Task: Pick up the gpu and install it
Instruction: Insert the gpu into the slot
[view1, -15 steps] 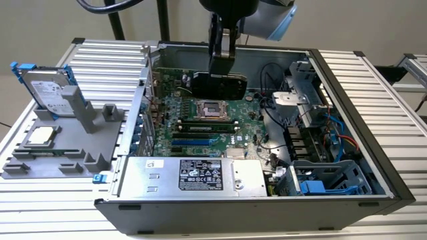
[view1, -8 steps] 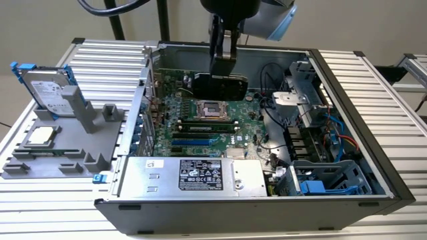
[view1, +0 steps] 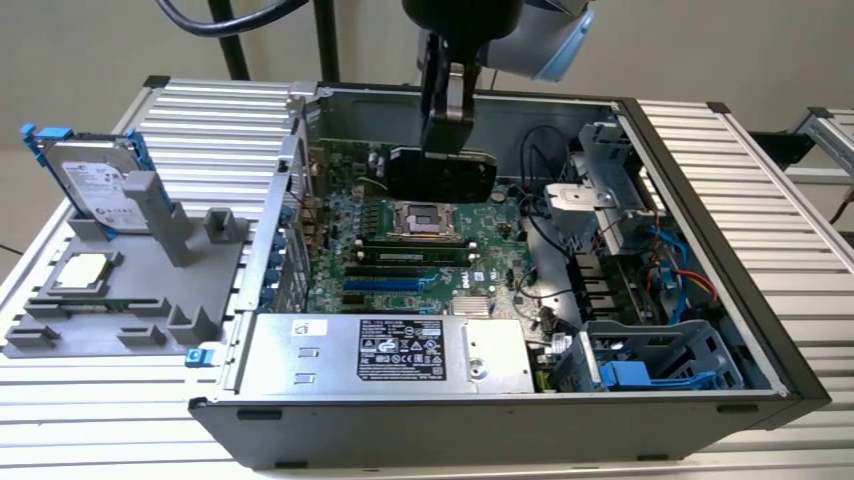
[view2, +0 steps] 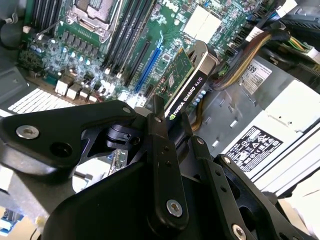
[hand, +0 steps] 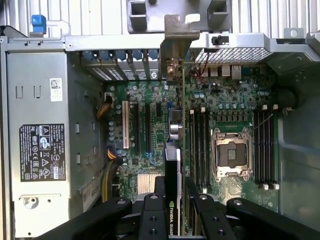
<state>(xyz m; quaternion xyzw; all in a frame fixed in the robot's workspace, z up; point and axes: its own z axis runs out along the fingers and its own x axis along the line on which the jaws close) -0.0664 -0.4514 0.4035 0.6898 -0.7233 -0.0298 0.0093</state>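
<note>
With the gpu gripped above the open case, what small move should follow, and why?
Probably a slight sideways shift toward the blue expansion slot, then a slow descent. The gripper holds the gpu edge-down over the motherboard; in the first wrist view its silver bracket sits at the rear slot openings, not yet seated.

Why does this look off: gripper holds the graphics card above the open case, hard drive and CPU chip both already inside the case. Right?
One part is wrong. In the exterior view the hard drive and CPU chip sit on the grey holder outside the case, at that view's left. The rest holds: the gripper is shut on the graphics card above the open case.
</note>
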